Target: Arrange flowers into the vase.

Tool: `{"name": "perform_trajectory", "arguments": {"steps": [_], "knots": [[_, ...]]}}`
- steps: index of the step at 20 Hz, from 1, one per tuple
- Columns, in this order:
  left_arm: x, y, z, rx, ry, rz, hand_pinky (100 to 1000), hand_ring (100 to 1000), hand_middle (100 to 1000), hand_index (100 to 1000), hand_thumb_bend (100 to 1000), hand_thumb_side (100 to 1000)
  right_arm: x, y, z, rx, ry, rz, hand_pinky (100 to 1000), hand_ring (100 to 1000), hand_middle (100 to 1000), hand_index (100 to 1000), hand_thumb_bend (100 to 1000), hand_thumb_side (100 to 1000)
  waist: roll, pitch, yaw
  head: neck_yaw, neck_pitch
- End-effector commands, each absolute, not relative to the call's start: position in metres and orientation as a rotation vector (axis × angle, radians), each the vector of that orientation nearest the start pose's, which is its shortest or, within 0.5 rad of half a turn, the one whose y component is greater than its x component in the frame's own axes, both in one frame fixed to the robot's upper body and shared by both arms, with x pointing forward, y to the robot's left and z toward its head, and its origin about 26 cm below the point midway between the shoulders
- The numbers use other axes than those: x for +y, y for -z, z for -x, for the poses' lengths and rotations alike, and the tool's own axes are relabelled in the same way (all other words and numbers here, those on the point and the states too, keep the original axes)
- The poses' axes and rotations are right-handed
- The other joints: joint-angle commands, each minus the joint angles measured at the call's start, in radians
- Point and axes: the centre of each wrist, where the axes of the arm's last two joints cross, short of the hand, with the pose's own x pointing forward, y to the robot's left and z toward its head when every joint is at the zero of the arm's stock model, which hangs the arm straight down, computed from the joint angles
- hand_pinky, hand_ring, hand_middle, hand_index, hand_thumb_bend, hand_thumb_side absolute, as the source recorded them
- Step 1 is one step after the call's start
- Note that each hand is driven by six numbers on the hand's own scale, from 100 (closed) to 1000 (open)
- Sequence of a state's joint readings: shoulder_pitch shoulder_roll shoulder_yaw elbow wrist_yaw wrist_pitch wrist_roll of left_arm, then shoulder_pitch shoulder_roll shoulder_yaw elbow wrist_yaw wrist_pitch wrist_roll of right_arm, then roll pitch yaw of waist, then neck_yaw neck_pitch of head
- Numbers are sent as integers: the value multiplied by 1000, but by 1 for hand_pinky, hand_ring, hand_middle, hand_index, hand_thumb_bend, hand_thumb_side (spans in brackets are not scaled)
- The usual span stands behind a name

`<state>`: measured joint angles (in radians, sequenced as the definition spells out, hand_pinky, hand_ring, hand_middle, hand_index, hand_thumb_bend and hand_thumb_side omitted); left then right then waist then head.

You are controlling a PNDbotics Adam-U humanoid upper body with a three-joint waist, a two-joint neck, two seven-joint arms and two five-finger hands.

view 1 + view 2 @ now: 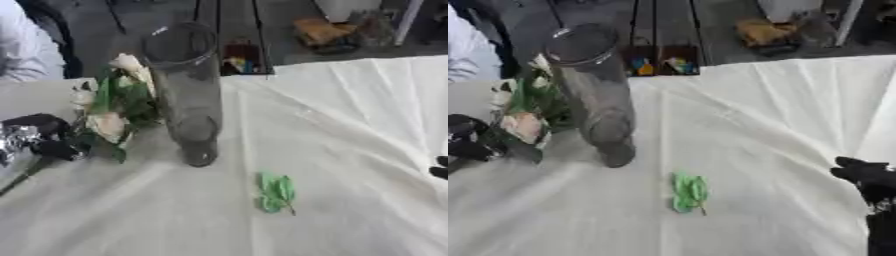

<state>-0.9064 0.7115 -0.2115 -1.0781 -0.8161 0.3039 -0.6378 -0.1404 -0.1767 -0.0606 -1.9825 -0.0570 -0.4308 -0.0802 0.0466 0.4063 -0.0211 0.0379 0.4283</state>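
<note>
At left of frame, the left hand, fingers curled round the flowers, held them beside the upright vase; a sideways swing could have toppled it. Right hand fingers unclear.

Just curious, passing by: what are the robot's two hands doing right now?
Left hand: curled around the stems of the flower bunch, beside the glass vase.
Right hand: holds nothing, at the right edge; fingers cannot be told.
</note>
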Motion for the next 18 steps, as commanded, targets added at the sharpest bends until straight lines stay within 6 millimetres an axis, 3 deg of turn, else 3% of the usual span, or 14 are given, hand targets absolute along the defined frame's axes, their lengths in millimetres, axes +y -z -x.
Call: {"name": "perform_trajectory", "arguments": {"steps": [1,5,12,18], "knots": [[349,-252,-450,-939,1139,-1000,455,567,600,701,211,537,-267,-149,-282,-2569,-57,88,706,740,574,621,100,1000,-5,-13,-1,0,-12],[347,-247,-452,-950,1099,-1029,355,487,522,639,166,511,-267,-149,-282,-2567,-54,92,706,739,571,618,100,1000,-5,-12,-5,2,-13],[344,-234,-456,-932,1095,-1065,289,404,462,573,148,467,-267,-149,-282,-2560,-45,100,708,740,570,615,100,1000,-5,-10,-7,3,-15],[342,-222,-459,-937,1089,-1101,102,198,291,416,100,414,-265,-148,-282,-2551,-50,100,711,742,567,614,100,1000,-5,-8,-9,3,-16]]}}
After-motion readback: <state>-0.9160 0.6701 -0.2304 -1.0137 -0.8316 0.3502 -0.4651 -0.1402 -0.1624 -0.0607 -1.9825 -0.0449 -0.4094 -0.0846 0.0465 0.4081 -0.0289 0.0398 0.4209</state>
